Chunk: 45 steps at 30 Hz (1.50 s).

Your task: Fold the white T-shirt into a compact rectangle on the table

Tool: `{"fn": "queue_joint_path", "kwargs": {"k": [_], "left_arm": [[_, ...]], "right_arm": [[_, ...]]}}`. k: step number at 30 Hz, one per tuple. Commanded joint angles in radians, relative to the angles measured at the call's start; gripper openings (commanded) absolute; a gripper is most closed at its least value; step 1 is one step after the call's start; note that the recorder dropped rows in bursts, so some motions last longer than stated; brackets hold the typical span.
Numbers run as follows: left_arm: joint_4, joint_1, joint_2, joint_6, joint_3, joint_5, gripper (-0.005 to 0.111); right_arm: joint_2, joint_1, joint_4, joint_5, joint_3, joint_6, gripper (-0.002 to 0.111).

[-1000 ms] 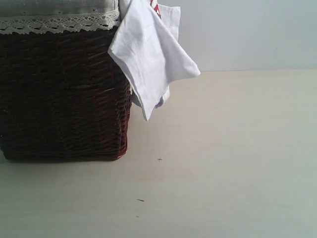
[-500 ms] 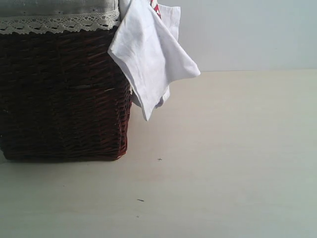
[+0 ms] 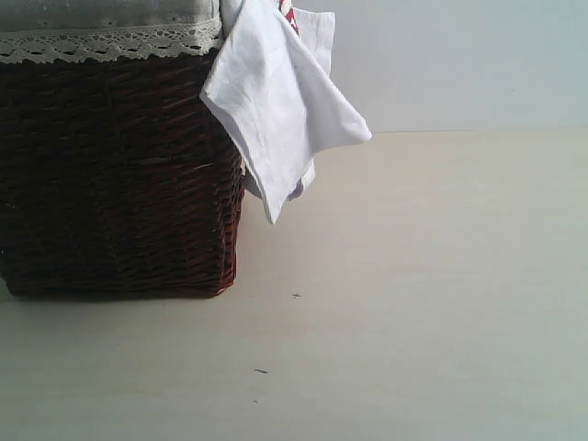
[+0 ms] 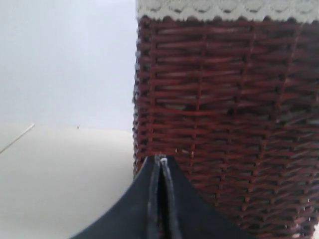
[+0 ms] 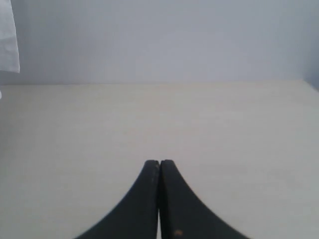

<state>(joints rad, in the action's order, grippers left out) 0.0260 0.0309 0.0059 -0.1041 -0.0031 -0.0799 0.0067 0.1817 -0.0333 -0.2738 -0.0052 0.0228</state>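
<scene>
Over the basket (image 3: pixel 119 184) hangs the white T-shirt (image 3: pixel 276 110), apart from closed left hand (image 4: pixel 160 162) and right hand (image 5: pixel 159 163).

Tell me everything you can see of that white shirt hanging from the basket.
The white T-shirt looks like thin, plain cotton, creased and bunched. It hangs over the rim of the dark wicker basket at its corner, draping down its side to a point clear of the table. A bit of red print shows near the top.
</scene>
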Motion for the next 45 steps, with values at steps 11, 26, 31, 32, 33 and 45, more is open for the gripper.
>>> {"fn": "queue_joint_path", "kwargs": {"k": [11, 26, 31, 32, 33, 45], "left_arm": [[-0.003, -0.003, -0.006, -0.233, 0.003, 0.342, 0.0], [0.451, 0.037, -0.003, -1.128, -0.059, 0.17, 0.0], [0.649, 0.13, 0.106, -1.208, -0.164, 0.066, 0.0], [0.662, 0.148, 0.138, -1.208, -0.187, 0.055, 0.0], [0.682, 0.172, 0.173, -1.205, -0.209, 0.043, 0.0], [0.763, 0.361, 0.45, -0.916, -0.365, -0.107, 0.0]], "right_arm": [[-0.007, 0.005, -0.154, 0.544, 0.005, -0.163, 0.0], [-0.007, 0.005, -0.13, 0.422, -0.044, -0.479, 0.0], [0.022, 0.005, -0.078, 0.291, -0.141, -0.461, 0.0], [0.034, 0.005, -0.078, 0.274, -0.155, -0.454, 0.0], [0.051, 0.005, -0.078, 0.253, -0.173, -0.444, 0.0], [0.191, -0.055, -0.078, 0.078, -0.253, -0.251, 0.0]]}}
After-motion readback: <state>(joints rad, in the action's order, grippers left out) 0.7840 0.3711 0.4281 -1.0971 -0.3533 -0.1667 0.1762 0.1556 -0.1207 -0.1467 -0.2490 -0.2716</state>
